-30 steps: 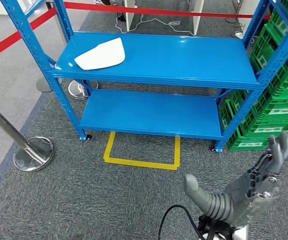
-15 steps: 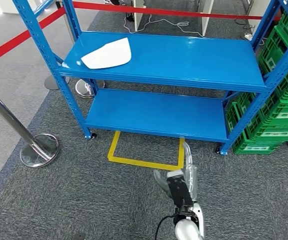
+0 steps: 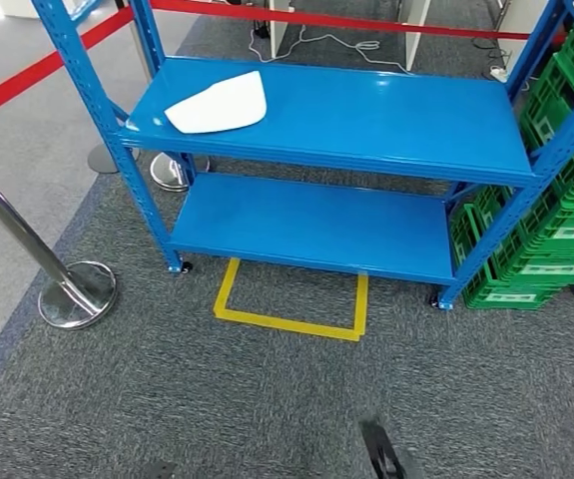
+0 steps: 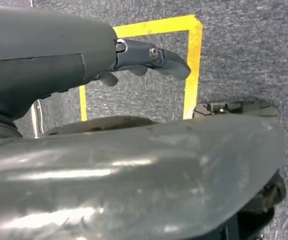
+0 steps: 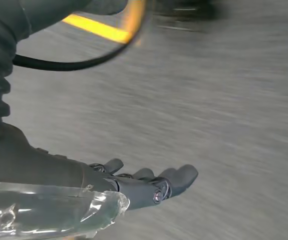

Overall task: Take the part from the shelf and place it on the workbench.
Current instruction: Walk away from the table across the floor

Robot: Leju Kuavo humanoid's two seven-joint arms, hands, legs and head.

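The part (image 3: 218, 103) is a flat white piece lying on the left end of the blue shelf's top board (image 3: 389, 120), with nothing touching it. My right hand (image 5: 150, 185) hangs low over the grey carpet with its fingers stretched out and nothing in them; a dark tip of it (image 3: 379, 454) pokes in at the bottom edge of the head view. My left hand (image 4: 150, 55) also hangs over the floor, fingers straight and empty, above a yellow tape corner (image 4: 193, 60).
A yellow tape square (image 3: 290, 309) marks the carpet in front of the shelf's lower board (image 3: 313, 225). Green crates (image 3: 562, 230) stack at the right. A chrome post base (image 3: 76, 294) and red barrier rope (image 3: 35, 70) stand at the left.
My right hand has dropped from raised in front of me to almost out of the head view. The camera has shifted slightly, so the shelf sits a little further right.
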